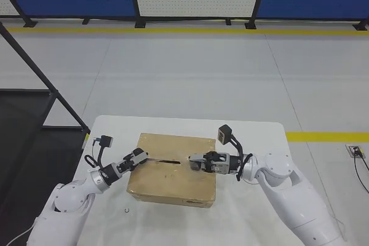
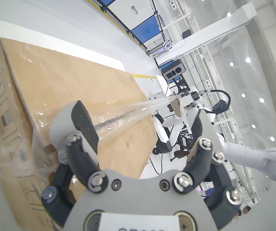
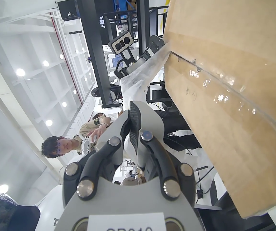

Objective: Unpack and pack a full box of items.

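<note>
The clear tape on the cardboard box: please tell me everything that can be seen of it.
The clear tape is a glossy, see-through plastic strip along the top seam of the cardboard box. Part lies stuck and wrinkled on the cardboard and folds down over one end face. The rest is peeled off, bunched into a narrow band, and stretches taut through the air to the right claw, which is shut on it. The open left claw sits over the stuck end.

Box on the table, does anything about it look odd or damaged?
Yes: the clear tape along the top seam of the box is partly peeled up, a strip stretching off the lid into the shut right gripper. That looks like unsealing, not damage.
</note>
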Motion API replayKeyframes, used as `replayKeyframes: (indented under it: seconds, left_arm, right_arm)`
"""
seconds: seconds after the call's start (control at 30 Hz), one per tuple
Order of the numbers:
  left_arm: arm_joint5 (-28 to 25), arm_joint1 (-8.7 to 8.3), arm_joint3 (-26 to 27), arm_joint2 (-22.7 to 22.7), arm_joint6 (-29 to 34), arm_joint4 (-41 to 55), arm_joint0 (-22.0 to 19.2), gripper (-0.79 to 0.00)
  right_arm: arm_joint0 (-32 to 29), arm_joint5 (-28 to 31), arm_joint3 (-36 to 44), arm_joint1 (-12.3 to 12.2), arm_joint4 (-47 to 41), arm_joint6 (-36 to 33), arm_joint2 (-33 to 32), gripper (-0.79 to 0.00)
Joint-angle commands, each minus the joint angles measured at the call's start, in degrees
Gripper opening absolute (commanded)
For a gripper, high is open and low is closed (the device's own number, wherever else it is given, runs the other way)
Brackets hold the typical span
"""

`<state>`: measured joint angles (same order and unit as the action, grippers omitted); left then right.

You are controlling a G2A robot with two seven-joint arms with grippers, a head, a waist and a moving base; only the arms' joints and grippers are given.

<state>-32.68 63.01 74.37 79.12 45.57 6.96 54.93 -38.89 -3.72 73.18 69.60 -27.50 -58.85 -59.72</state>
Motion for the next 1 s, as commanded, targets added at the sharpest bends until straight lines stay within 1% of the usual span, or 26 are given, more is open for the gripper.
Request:
replayKeyframes:
  seconds: [0.0,0.03,0.07,0.1,0.2,0.57,0.67,0.8,0.97]
  left_arm:
    - [0.0,-0.02,-0.1,-0.2,-0.2,-0.2,0.0,0.0]
    - [0.1,-0.02,-0.1,-0.3,-0.3,-0.2,-0.1,0.0]
    - [0.1,-0.02,-0.1,-0.4,-0.3,-0.2,-0.1,0.0]
    - [0.0,-0.03,-0.2,-0.5,-0.4,-0.2,-0.1,0.0]
    - [0.0,-0.04,-0.2,-0.9,-0.5,-0.2,-0.2,0.0]
    - [-0.1,-0.19,-0.1,-1.5,-0.8,-0.3,-0.1,0.0]
    - [-0.2,-0.25,0.0,-1.6,-1.0,-0.3,0.0,0.0]
    - [-0.2,-0.37,0.3,-1.4,-1.1,-0.2,0.3,0.0]
    - [-0.4,-0.51,0.8,-1.2,-1.7,-0.2,0.7,0.0]
  right_arm:
    - [-0.1,-0.1,-0.1,0.0,0.0,0.0,-0.1,-0.108]
    - [0.0,-0.2,-0.1,0.0,0.1,-0.1,-0.1,-0.132]
    - [-0.1,-0.2,-0.1,0.0,0.1,-0.2,-0.2,-0.126]
    - [-0.1,-0.2,-0.1,-0.1,0.1,-0.2,-0.2,-0.105]
    - [-0.4,-0.2,0.2,-0.2,0.3,-0.3,-0.5,0.0]
    - [-1.6,-0.5,1.5,-0.6,1.1,-0.2,-1.7,0.0]
    - [-2.1,0.3,2.2,-0.8,2.3,1.3,-2.5,0.0]
    - [-4.5,4.9,5.6,-1.7,5.0,3.2,-5.8,0.0]
    - [-10.3,13.8,12.3,-3.2,10.1,5.4,-11.2,0.0]
